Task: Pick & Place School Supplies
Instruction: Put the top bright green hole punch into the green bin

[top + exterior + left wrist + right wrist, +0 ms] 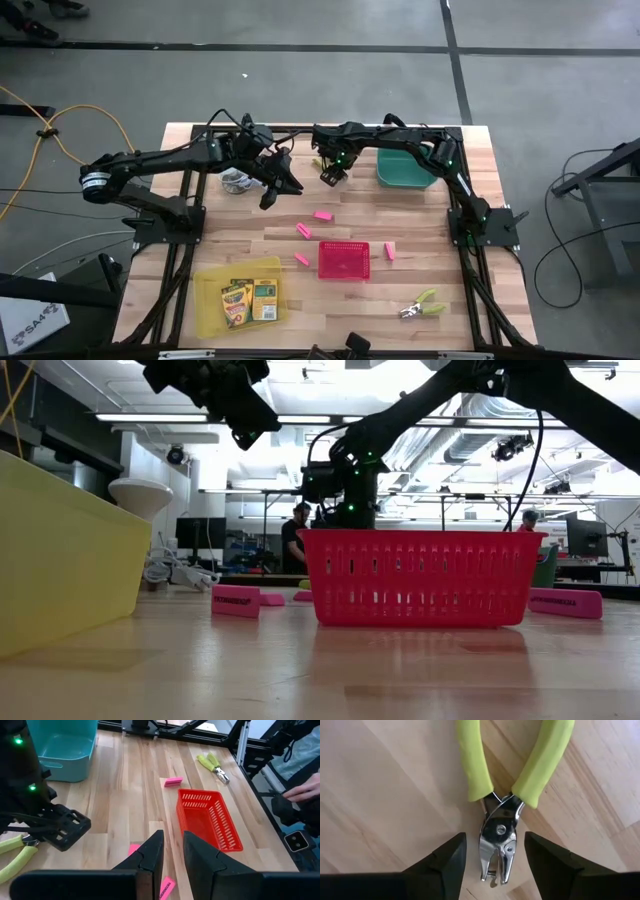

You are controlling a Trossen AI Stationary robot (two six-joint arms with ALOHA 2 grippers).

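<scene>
Lime-green handles and a bright metal head fill the right wrist view: the lime-handled cutter (pixel 502 815) lies flat on the wooden surface (pixel 385 785), and the right tool (pixel 495 857) hangs directly over it, its dark fingers spread wide with the metal head between them and not yet touched. From above, this tool (pixel 330 172) sits at the far middle of the surface, just beside the teal tray (pixel 405 168).

To do the grasp well, I would lower straight down until the fingers straddle the metal pivot, then close there. The pivot is the narrowest, stiffest part, whereas the handles splay and may slip or spring. Keep the descent gentle, since the piece lies flush on wood.

The left tool (pixel 275 190) hovers close by over the surface, fingers nearly together and holding nothing; it should keep clear of the lift. A second cutter (pixel 420 306) rests near the front edge, pink erasers (pixel 322 214) lie around the red basket (pixel 343 260), and crayon boxes (pixel 248 298) lie in the yellow tray (pixel 210 310).
</scene>
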